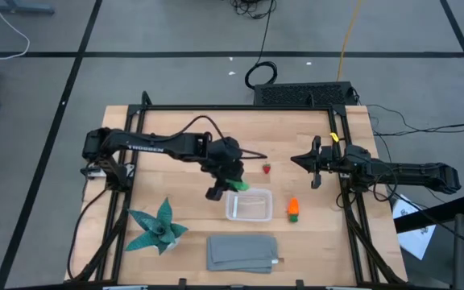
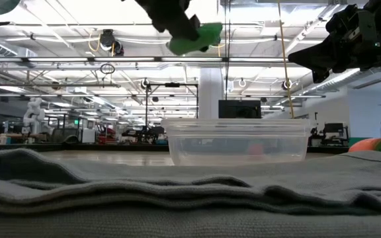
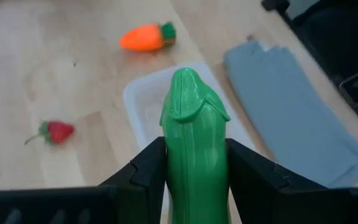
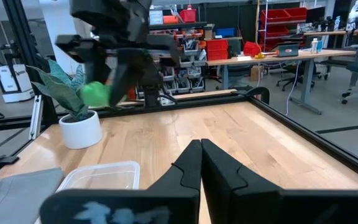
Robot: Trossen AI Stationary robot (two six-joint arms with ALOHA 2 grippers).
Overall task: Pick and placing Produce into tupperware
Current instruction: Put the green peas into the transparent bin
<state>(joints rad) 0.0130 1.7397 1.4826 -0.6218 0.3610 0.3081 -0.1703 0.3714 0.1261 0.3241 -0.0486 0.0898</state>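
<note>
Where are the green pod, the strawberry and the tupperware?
green pod (image 3: 194, 149), left wrist view, middle of its body between the jaws.
strawberry (image 3: 58, 131), left wrist view, its red body.
tupperware (image 1: 249, 216), high view, near rim of the clear container.

A glossy bright-green pod (image 3: 194, 149) sits between the black fingers (image 3: 146, 171) of the left hand (image 1: 230, 187), above a clear, whitish tupperware (image 1: 248, 205). Beside the tupperware lie an orange carrot (image 1: 293, 209) with a green top and a red strawberry (image 1: 267, 169) on the pale, wood-grained desk (image 1: 184, 173). Near the tupperware lie a flat grey cloth (image 1: 242, 252) and a teal spiky plant (image 1: 158, 228).
</note>
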